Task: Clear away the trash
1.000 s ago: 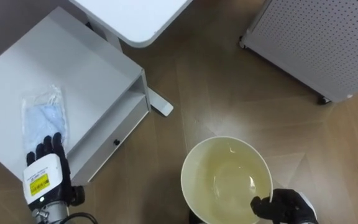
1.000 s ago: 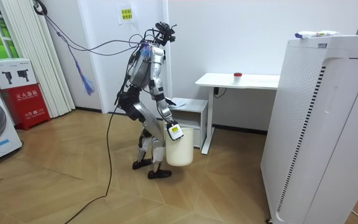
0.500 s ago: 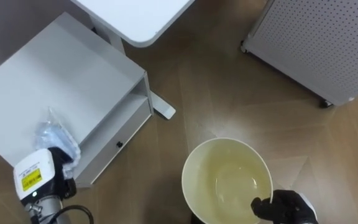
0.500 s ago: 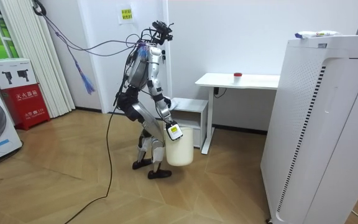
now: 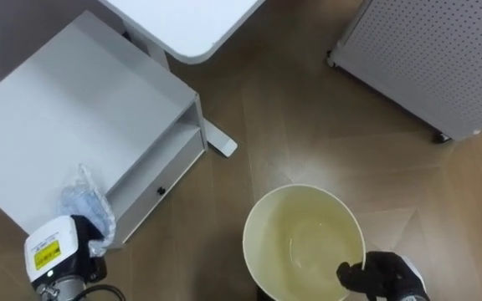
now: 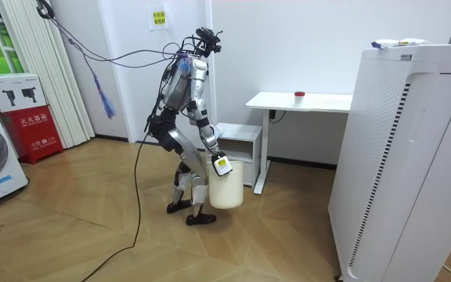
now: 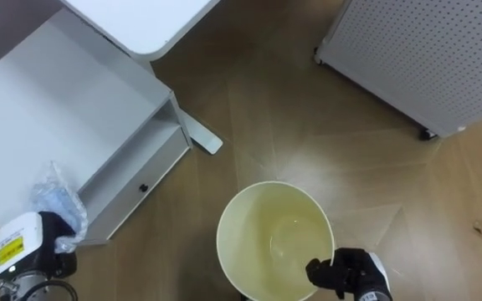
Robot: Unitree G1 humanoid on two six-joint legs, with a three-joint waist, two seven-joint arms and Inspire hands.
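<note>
Crinkled plastic bag (image 5: 84, 199) in left hand (image 5: 75, 245); smooth round bucket (image 5: 306, 219) in right hand (image 5: 383, 276)

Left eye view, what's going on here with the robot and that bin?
The robot's left hand clutches a crumpled plastic bag at the front edge of a low white cabinet. Its right hand grips the rim of a cream bin to the cabinet's right. The bag is not yet in the bin.

Black left hand (image 5: 85, 237) and black right hand (image 5: 381, 276), perhaps gloved; white, yellow-labelled tag on the left's back.
</note>
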